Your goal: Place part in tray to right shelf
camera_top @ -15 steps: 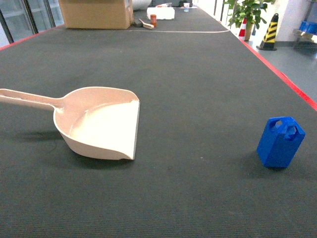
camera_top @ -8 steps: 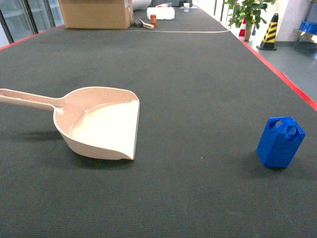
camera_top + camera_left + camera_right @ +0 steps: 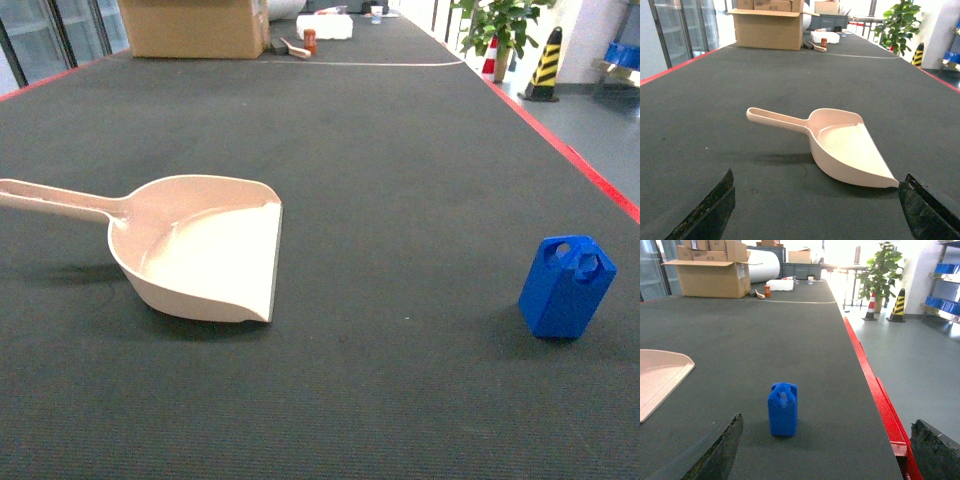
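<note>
The blue part [image 3: 566,285] stands upright on the dark mat at the right, also seen ahead of my right gripper [image 3: 827,450] as the part [image 3: 783,409]. The beige tray [image 3: 205,248] lies flat on the left, its handle pointing left; in the left wrist view the tray [image 3: 842,145] lies ahead of my left gripper [image 3: 815,207]. Both grippers are open, well short of their objects, with nothing between the fingers. Neither gripper shows in the head view. The right shelf is in view.
A cardboard box [image 3: 195,27] and small items [image 3: 322,27] sit at the mat's far end. A red edge [image 3: 875,390] bounds the mat on the right, with floor, traffic cones [image 3: 898,306] and a potted plant [image 3: 497,30] beyond.
</note>
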Motion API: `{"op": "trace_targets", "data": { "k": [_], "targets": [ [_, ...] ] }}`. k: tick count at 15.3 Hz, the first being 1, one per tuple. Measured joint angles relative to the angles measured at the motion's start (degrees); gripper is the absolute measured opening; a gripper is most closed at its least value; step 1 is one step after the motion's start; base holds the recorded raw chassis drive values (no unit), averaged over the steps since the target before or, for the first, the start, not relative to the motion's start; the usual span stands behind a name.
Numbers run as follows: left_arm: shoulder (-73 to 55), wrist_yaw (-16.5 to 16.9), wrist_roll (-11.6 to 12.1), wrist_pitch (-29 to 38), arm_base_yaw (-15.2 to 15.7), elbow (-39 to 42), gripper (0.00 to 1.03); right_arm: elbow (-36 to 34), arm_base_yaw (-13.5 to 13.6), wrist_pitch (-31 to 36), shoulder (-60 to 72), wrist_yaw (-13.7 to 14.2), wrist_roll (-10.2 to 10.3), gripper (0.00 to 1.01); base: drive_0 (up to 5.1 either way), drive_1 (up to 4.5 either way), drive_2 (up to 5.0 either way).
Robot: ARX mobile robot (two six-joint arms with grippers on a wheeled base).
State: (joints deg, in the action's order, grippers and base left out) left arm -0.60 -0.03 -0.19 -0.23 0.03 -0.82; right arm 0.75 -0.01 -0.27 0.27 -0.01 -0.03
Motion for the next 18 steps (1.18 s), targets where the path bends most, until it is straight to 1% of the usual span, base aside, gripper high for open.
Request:
{"op": "trace_targets", "data": {
  "k": [5,6,7,8,9,10,11,12,13,14,15,16,17,18],
  "targets": [
    [0.0,0.0,0.0,0.0,0.0,0.0,0.98,0.0,0.0,0.0,0.0,0.0,0.0,0.98,0.0,0.00,0.0],
    [-0.7,-3.7,-0.4,-3.1,-1.4,-0.6,0.98,0.0,0.0,0.0,0.0,0.0,0.0,0.98,0.0,0.00,0.0],
    [-4.2,-9.4,-1.5,-3.7,-5.3,-1.5,0.98,0.0,0.0,0.0,0.0,0.0,0.0,0.98,0.0,0.00,0.0],
    [-10.0,-11.3,-3.5,0.0,-7.9,-2.0,0.98,0.0,0.0,0.0,0.0,0.0,0.0,0.98,0.0,0.00,0.0],
    [-16.5,-10.1,-6.7,6.0,-7.4,-2.6,0.98,0.0,0.0,0.0,0.0,0.0,0.0,0.98,0.0,0.00,0.0],
    [-23.3,-7.5,-10.4,11.8,-5.7,-3.5,0.98,0.0,0.0,0.0,0.0,0.0,0.0,0.98,0.0,0.00,0.0],
    [-32.7,-3.8,-15.5,19.8,-3.7,-5.2,0.98,0.0,0.0,0.0,0.0,0.0,0.0,0.98,0.0,0.00,0.0],
    [-44.4,-0.5,-21.8,29.2,-2.1,-7.9,0.98,0.0,0.0,0.0,0.0,0.0,0.0,0.98,0.0,0.00,0.0],
    [-56.1,0.3,-27.9,37.6,-0.8,-11.1,0.98,0.0,0.0,0.0,0.0,0.0,0.0,0.98,0.0,0.00,0.0],
    [-67.5,1.6,-33.6,44.1,0.1,-14.5,0.98,0.0,0.0,0.0,0.0,0.0,0.0,0.98,0.0,0.00,0.0],
    [-77.0,3.0,-38.2,48.2,0.3,-18.0,0.98,0.0,0.0,0.0,0.0,0.0,0.0,0.98,0.0,0.00,0.0],
    [-84.4,3.8,-41.0,50.1,0.5,-21.7,0.98,0.0,0.0,0.0,0.0,0.0,0.0,0.98,0.0,0.00,0.0],
    [-91.9,5.5,-43.5,51.4,1.1,-25.9,0.98,0.0,0.0,0.0,0.0,0.0,0.0,0.98,0.0,0.00,0.0],
    [-96.8,6.7,-45.6,51.8,1.7,-28.7,0.98,0.0,0.0,0.0,0.0,0.0,0.0,0.98,0.0,0.00,0.0]
  ]
}}
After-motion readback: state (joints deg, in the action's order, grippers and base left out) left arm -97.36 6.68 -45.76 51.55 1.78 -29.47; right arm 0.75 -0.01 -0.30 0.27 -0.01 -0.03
